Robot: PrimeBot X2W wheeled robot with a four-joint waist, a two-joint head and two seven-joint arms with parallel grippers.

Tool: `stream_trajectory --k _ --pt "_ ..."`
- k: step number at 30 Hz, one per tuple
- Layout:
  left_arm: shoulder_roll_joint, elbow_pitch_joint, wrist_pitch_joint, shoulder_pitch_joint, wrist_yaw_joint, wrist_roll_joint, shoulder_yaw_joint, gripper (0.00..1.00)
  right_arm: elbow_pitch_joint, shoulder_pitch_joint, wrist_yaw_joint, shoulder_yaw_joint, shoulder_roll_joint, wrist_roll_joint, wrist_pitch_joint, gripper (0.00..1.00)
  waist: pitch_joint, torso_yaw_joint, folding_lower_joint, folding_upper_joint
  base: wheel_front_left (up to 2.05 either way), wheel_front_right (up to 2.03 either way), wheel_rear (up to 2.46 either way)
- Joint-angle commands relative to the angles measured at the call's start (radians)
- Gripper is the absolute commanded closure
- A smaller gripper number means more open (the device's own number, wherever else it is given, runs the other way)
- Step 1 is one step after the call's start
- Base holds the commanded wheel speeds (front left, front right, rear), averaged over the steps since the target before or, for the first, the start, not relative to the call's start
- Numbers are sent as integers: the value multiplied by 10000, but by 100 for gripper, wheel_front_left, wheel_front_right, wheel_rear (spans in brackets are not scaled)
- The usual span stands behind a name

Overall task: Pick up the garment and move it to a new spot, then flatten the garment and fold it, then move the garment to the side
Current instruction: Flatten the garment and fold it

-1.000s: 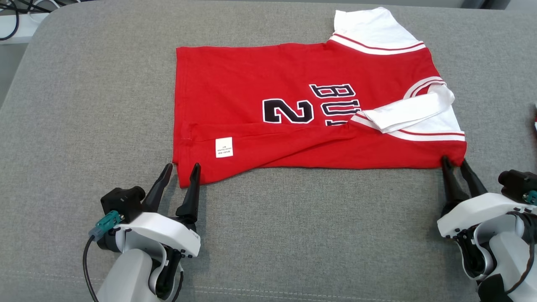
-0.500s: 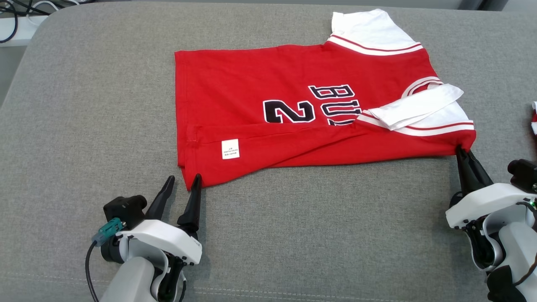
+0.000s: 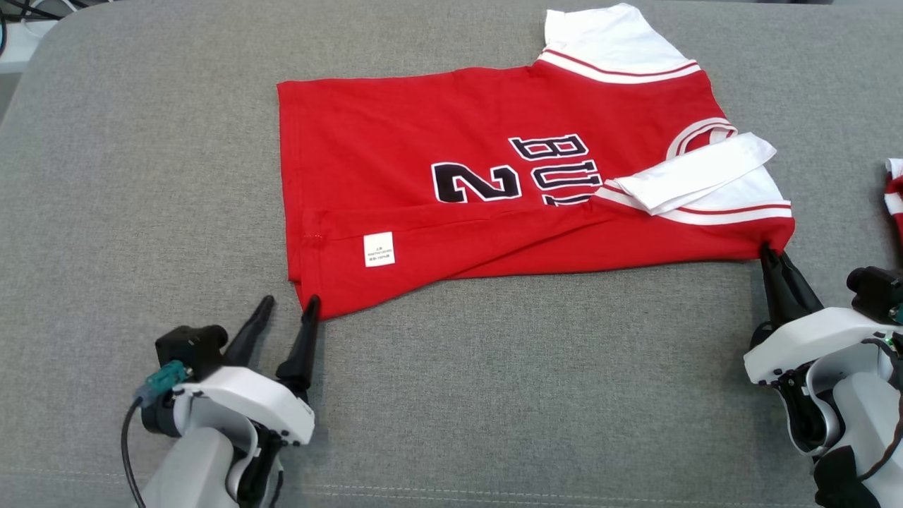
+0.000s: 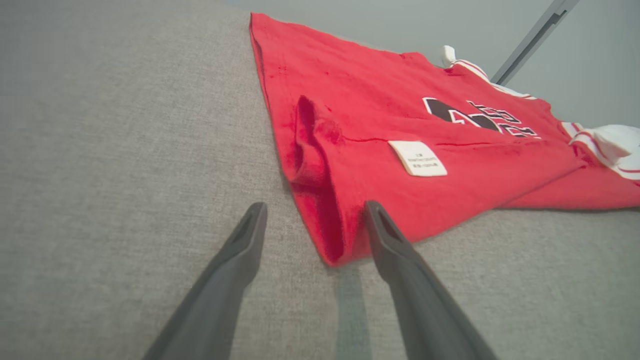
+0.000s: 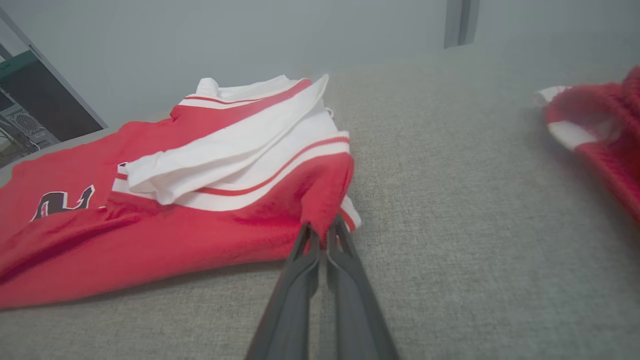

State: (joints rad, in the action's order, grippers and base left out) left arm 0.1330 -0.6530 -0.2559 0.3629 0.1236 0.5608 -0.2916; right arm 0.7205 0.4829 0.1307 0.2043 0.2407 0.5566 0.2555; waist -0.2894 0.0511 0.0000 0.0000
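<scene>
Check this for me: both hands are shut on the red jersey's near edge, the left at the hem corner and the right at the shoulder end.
Not quite. The left hand is open: the left wrist view shows its fingers spread, with the hem corner of the red jersey lying between them. The right hand is shut on the shoulder end.

You have a red jersey (image 3: 423,134) with white sleeves lying flat on the grey cushion (image 3: 141,176), towards the cushion's far edge and a little right of its middle. The jersey's near long side is folded over onto itself, showing a white care label (image 3: 379,249) and hiding the lower part of the black "2" and lettering. One white sleeve (image 3: 614,42) reaches towards the cushion's far edge; the other sleeve (image 3: 695,173) lies folded across the chest. The near right corner is bunched to a point.
</scene>
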Motion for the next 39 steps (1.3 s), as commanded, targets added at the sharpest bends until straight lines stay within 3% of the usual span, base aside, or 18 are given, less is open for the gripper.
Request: stream_trajectory --k 1,8,23,39 --pt "368 211 -59 456 71 31 238 0 -238 51 0 174 82 -25 63 100 -30 -24 0 0 0 0 0" --pt "764 260 -59 979 71 158 -271 0 -235 109 0 258 -15 -54 63 100 -171 -115 0 0 0 0 0" --pt "1461 -293 -59 1750 71 1580 -1930 0 -288 349 0 490 -84 27 63 100 -387 -307 0 0 0 0 0" --pt "1733 -187 -59 1841 71 2386 -2632 0 -259 416 0 488 -103 66 63 100 -388 -297 0 0 0 0 0"
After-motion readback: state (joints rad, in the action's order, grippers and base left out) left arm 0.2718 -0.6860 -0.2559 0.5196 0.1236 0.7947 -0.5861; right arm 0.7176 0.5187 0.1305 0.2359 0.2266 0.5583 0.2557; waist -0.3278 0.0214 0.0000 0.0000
